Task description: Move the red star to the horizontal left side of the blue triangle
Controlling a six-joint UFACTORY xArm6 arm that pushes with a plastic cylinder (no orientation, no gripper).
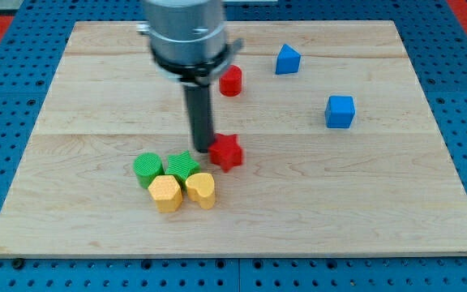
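The red star [227,151] lies near the middle of the wooden board [363,203]. The blue triangle [287,59] sits toward the view's top, right of centre, well up and to the right of the star. My tip [201,147] rests right at the star's left side, touching or nearly touching it. The rod rises from there to the arm's grey body at the view's top.
A red cylinder [231,80] stands left of the blue triangle. A blue cube [340,111] lies at the right. A cluster lies below-left of my tip: a green cylinder [147,169], a green star [183,166], a yellow hexagon [165,193], a yellow block [201,190].
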